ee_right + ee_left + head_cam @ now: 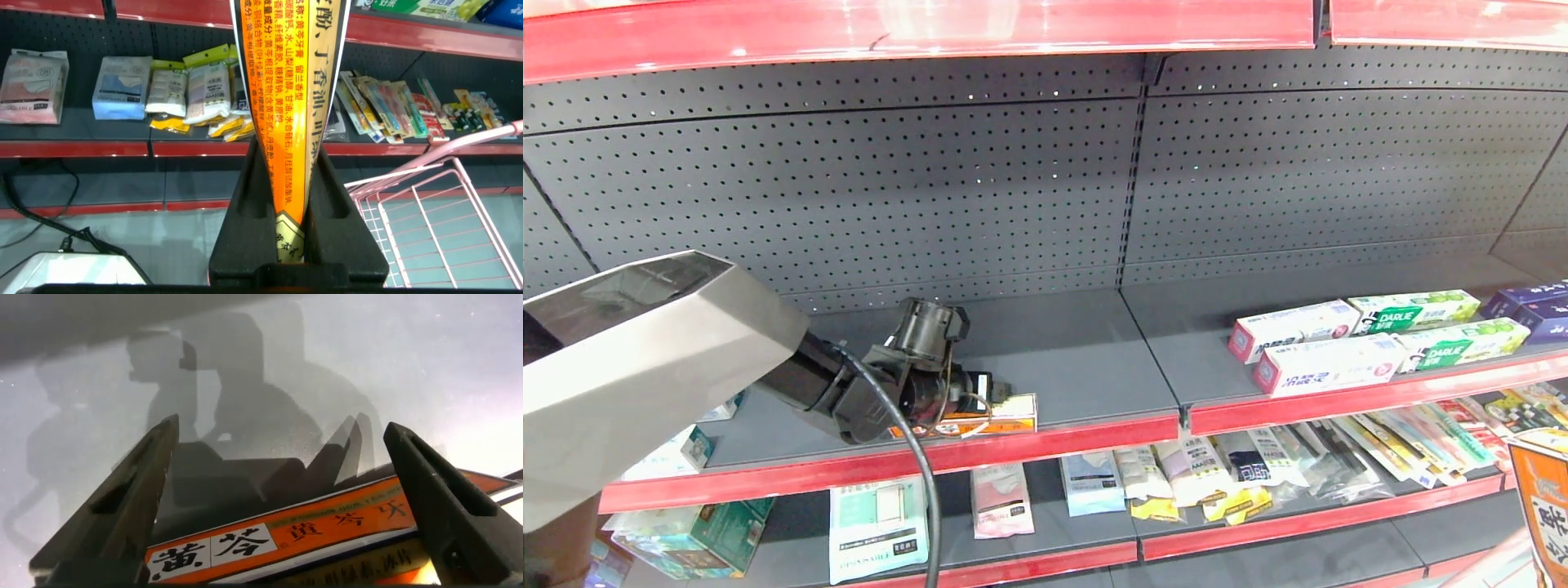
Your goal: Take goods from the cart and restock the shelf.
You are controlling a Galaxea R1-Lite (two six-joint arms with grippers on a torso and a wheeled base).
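Left gripper [282,429]: jaws spread wide, the dark wedge fingers [135,498] on either side of the orange box [286,535], clamping nothing.
Orange box: lies flat at the front edge of the shelf [1045,351], in its left bay, just behind the red lip [1054,441].
Right gripper [290,163]: closed on a second orange box [288,73], pinched across its thin faces near one end, with the pink wire cart [441,216] close by.
Handling: slim printed card cartons, probably light. They look stiff but crushable, so a gentle hold across the narrow sides suits best. The glossy faces may slip.
Materials: matt grey steel shelf, perforated back panel [890,188], shiny red lip.
Neighbours: long toothpaste cartons [1327,363] lie at the front edge of the right bay, well apart from the orange box.
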